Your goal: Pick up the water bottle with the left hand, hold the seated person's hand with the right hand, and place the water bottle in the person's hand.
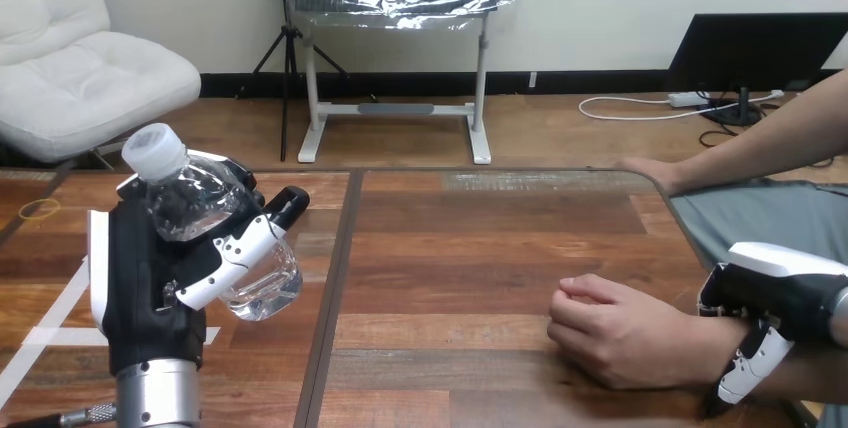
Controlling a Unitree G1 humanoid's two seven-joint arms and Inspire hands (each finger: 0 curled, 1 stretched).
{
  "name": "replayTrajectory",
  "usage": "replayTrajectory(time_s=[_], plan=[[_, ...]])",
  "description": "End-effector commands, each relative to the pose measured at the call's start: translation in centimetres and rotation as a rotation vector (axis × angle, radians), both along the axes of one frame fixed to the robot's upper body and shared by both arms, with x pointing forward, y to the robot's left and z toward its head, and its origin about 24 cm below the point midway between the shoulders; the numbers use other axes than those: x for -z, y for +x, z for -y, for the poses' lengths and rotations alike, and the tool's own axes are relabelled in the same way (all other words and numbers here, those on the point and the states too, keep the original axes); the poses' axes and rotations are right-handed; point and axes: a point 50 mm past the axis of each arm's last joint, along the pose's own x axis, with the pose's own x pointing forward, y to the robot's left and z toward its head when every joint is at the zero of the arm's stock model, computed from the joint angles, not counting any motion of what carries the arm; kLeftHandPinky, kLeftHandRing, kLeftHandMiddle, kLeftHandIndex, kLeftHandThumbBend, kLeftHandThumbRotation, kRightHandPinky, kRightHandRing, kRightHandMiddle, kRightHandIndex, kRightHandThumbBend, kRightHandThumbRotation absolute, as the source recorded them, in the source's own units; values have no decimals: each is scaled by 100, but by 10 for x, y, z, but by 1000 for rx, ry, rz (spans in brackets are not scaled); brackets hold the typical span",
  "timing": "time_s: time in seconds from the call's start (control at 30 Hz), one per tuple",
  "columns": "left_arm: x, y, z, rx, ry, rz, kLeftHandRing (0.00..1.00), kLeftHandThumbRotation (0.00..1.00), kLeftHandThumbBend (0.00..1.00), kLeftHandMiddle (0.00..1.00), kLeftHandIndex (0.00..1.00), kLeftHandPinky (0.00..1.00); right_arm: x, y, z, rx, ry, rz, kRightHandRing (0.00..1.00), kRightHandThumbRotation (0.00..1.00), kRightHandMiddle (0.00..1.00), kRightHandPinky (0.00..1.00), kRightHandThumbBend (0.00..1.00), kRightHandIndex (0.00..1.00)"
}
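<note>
At left, our left robot hand (pixel 140 268) grasps the water bottle (pixel 195 203) — tilted, cap (pixel 155 151) toward upper left, held clear of the surface (pixel 480 248). At right, the person's hand (pixel 620 333) rests on the surface, loosely fisted; our right robot hand (pixel 780 283) clasps its wrist (pixel 705 353). We should carry the bottle rightward slowly — delivery likely needs that fist opened first.

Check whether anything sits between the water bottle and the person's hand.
Nothing visible does. The water bottle, held up in the left hand, has only bare table between it and the person's hand, which rests curled on it, with the right hand at its wrist.
</note>
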Motion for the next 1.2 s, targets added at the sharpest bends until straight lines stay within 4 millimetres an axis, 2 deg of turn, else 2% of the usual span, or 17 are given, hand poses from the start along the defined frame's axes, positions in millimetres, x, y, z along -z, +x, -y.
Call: replayTrajectory(time_s=[0.0,0.4,0.7,0.8,1.17], plan=[[-23,10,5,20,10,118,27,0,65,32,35,22,-5,-2,1,6,33,14,20,0,29,13,84,33],[-23,11,6,27,-4,122,27,0,64,32,34,22,-16,-2,2,11,50,33,20,5,30,14,86,34],[-22,12,7,33,-12,119,27,0,64,32,34,22,-23,-2,2,8,63,43,25,10,34,17,86,36],[-22,12,7,33,-12,118,27,0,63,32,34,22,-25,-2,2,8,66,48,27,10,36,19,86,36],[-20,15,8,37,-27,97,28,0,64,33,35,23,-30,-2,1,1,72,65,26,5,35,19,86,36]])
